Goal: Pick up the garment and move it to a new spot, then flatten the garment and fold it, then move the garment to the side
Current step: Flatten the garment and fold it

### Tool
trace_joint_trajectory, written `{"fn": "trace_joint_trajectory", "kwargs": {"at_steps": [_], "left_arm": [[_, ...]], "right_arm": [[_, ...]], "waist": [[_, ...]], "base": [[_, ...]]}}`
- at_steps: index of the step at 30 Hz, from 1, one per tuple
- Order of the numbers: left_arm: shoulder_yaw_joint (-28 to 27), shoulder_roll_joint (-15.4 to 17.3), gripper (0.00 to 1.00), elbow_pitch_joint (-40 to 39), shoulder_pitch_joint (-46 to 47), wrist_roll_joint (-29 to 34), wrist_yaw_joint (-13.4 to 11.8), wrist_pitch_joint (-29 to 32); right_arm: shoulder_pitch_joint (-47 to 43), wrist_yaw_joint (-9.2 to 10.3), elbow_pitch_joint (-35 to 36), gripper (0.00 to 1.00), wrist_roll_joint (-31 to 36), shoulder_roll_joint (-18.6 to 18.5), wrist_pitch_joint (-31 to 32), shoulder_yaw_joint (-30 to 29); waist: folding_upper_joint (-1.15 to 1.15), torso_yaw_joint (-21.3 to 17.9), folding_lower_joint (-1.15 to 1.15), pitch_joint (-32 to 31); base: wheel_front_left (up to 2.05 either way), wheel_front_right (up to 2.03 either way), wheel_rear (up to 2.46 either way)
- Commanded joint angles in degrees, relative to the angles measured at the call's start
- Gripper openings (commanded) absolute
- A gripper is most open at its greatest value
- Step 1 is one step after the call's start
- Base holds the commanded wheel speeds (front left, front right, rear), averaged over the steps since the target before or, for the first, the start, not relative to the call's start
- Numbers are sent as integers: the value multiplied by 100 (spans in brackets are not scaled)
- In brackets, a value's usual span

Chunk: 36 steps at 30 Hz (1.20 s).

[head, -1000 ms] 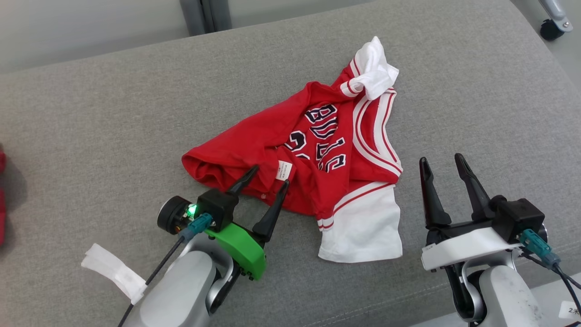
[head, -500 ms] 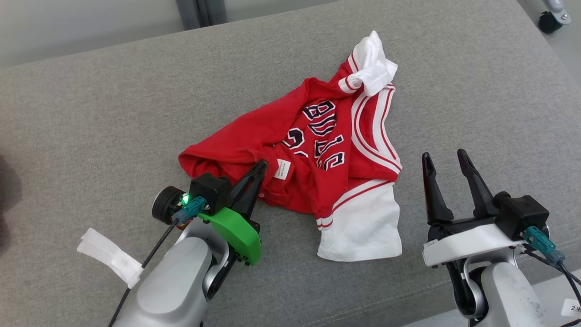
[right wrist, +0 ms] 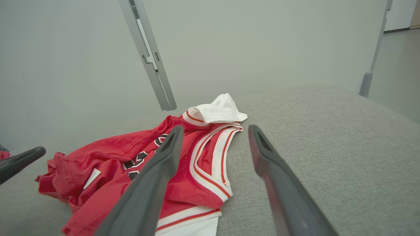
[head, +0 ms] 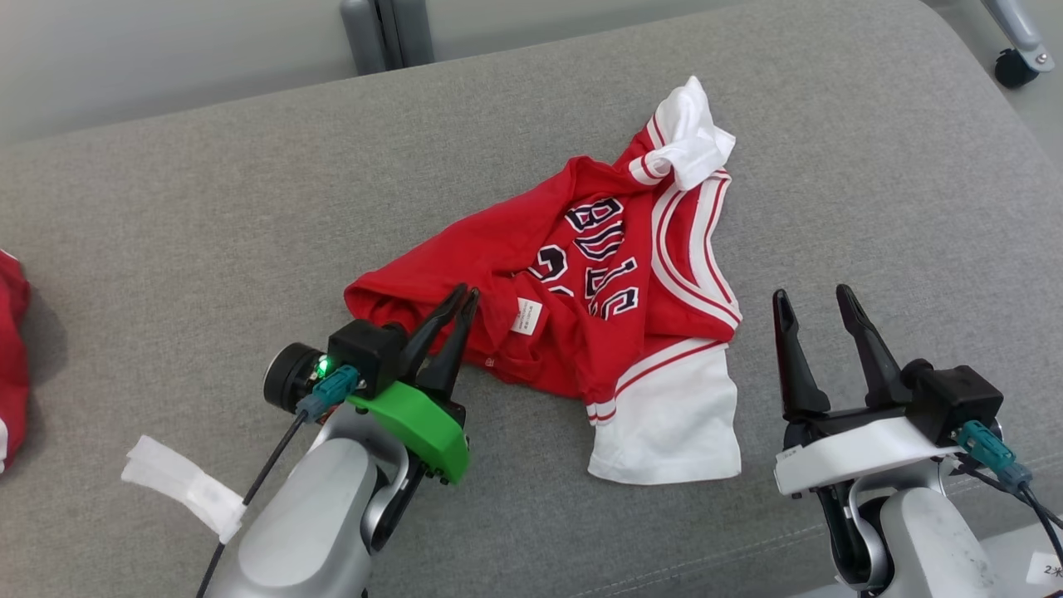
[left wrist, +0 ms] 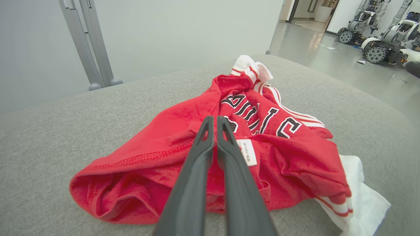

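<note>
The garment (head: 598, 249) is a red jersey with white trim and dark lettering, lying crumpled on the grey cushion (head: 208, 232). My left gripper (head: 459, 296) is shut at the garment's near-left edge, its tips above a bunched red fold beside the white label (head: 526, 316). In the left wrist view the closed left gripper (left wrist: 214, 118) lies over the garment (left wrist: 157, 154). My right gripper (head: 812, 292) stands open over bare cushion just right of the white sleeve. In the right wrist view the right gripper (right wrist: 215, 129) frames the striped edge of the garment (right wrist: 203, 170).
Another red cloth (head: 12, 332) lies at the cushion's left edge. A white tape tag (head: 178, 486) hangs by my left arm's cable. Behind the cushion stands a grey metal post (head: 386, 33); a caster wheel (head: 1009, 66) sits on the floor at far right.
My left gripper went from open astride the garment's near edge to shut above the red fabric. The head camera shifted slightly. The right gripper stayed open and still.
</note>
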State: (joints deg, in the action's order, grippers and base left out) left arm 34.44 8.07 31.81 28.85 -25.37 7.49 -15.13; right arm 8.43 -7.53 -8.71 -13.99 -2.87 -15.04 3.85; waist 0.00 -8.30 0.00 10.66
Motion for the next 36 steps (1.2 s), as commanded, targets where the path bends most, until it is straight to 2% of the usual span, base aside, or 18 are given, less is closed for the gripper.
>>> {"fn": "trace_joint_trajectory", "kwargs": {"at_steps": [1, 8, 15, 23, 29, 36], "left_arm": [[-117, 26, 100, -72, -171, 49, 0, 0], [-884, 123, 100, -547, -720, 322, -40, -1], [-1910, 291, 100, -1132, -1381, 528, -169, -1], [-2787, 397, 100, -1701, -2146, 711, -274, -1], [-3140, 283, 100, -1925, -2615, 828, -263, -1], [-3213, 97, 100, -1938, -2890, 991, -190, -1]], "right_arm": [[-56, 8, 1, 100, -37, -4, -20, -19], [-231, 8, -15, 100, 31, -4, -19, -114], [-508, 8, -32, 100, 114, -5, -20, -79], [-701, 8, 25, 100, 230, -7, -19, -66], [-816, 8, 58, 100, 317, -7, -19, -54], [-1058, 8, 169, 100, 412, -6, 53, -76]], "waist": [[0, 43, 0, -90], [0, 288, 0, -452], [0, 660, 0, -863], [0, 919, 0, -1104], [0, 1029, 0, -1173], [0, 1084, 0, -1232]], "base": [[0, 0, 0], [0, 0, 0], [0, 0, 0], [0, 0, 0], [0, 0, 0], [0, 0, 0]]}}
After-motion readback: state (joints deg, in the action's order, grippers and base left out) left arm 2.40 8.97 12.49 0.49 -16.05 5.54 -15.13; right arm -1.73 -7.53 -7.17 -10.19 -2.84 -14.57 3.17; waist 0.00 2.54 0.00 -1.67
